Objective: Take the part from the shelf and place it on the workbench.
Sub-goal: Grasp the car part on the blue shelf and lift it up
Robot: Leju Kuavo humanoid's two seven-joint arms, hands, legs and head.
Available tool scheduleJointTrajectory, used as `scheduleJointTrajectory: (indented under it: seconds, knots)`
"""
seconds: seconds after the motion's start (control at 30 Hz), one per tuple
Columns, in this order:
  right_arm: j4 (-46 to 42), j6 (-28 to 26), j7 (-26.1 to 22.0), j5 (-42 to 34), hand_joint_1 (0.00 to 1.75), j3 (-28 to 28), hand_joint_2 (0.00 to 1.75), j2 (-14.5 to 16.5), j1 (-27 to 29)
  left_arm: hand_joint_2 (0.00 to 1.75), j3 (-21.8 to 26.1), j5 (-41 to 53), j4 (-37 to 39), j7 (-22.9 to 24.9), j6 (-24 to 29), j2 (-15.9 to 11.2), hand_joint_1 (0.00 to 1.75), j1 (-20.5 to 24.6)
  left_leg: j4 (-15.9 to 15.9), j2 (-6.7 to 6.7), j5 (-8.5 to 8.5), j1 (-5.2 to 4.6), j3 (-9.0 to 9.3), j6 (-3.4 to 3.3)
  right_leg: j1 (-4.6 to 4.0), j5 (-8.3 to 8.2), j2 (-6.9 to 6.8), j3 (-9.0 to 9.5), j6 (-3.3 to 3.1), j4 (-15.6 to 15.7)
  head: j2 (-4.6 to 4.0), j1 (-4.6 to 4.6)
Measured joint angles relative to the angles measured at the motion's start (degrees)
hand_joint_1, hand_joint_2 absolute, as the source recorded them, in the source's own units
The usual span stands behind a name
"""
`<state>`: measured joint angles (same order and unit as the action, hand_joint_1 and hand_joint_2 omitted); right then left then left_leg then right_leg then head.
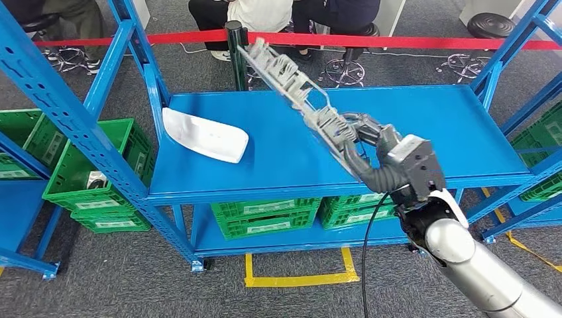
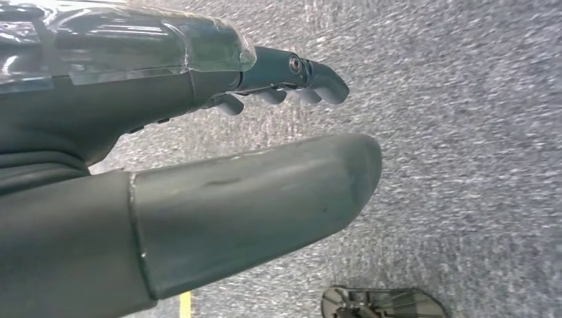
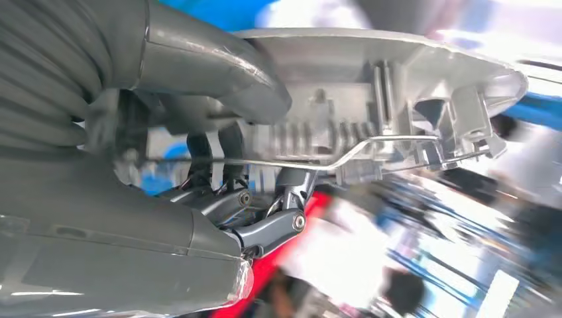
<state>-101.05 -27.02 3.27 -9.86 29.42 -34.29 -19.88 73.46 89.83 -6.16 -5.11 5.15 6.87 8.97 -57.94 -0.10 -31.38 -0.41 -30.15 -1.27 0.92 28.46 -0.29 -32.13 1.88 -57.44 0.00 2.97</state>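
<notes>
A long grey ribbed plastic part point(image 1: 291, 83) is lifted above the blue shelf point(image 1: 411, 126), slanting up and away toward the back. My right hand point(image 1: 378, 156) grips its near end, thumb and fingers wrapped around it. The right wrist view shows the part point(image 3: 397, 86) close up, with a thin metal rod along it and my right hand's fingers point(image 3: 265, 212) curled under it. A white curved part point(image 1: 204, 135) lies on the shelf's left side. My left hand point(image 2: 199, 165) hangs over grey carpet, fingers extended and holding nothing.
Blue uprights point(image 1: 59, 106) frame the shelf on both sides. Green crates point(image 1: 265, 215) sit on the lower level and further crates point(image 1: 93, 172) to the left. A red barrier tape point(image 1: 397, 41) runs behind the shelf, with seated people point(image 1: 265, 16) beyond. Yellow floor tape point(image 1: 298, 278) marks the carpet.
</notes>
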Motion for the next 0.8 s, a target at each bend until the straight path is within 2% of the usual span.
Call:
scheduleJointTrajectory:
  seconds: [0.23,0.37,0.57,0.8]
  knots:
    - [-8.67,-0.24,-0.95,-0.87,1.75,-6.16,1.75,1.16,2.64,0.0,0.6,0.0,0.0,-0.65,0.14,0.01,0.0,0.02,0.01,0.19,-0.01,-0.04,0.06,-0.01,0.03,-0.01,0.12,0.0,0.01,0.04,0.0,0.01]
    - [-11.61,-0.64,-3.06,-1.59,1.75,-8.02,1.75,1.66,3.73,1.75,0.69,0.0,0.0,-3.18,0.16,0.01,0.0,0.02,0.0,0.22,-0.01,-0.04,0.07,-0.01,0.03,-0.02,0.15,0.0,0.01,0.04,-0.01,0.0]
    - [-19.24,-1.23,-5.03,1.18,1.75,-9.2,1.75,2.92,4.23,1.75,0.74,-0.43,0.0,-6.09,1.84,0.0,0.0,0.05,0.01,0.35,-0.08,-0.01,0.09,-0.03,0.0,0.01,0.28,-0.03,-0.01,0.03,0.0,-0.05]
    - [-26.73,-0.07,-7.11,7.03,1.75,-7.41,1.75,5.8,7.02,1.75,0.9,-1.64,0.0,-8.6,3.54,-0.01,0.0,0.06,0.05,0.3,-0.1,0.02,0.09,-0.01,-0.01,0.05,0.27,-0.03,-0.05,0.02,0.0,-0.07]
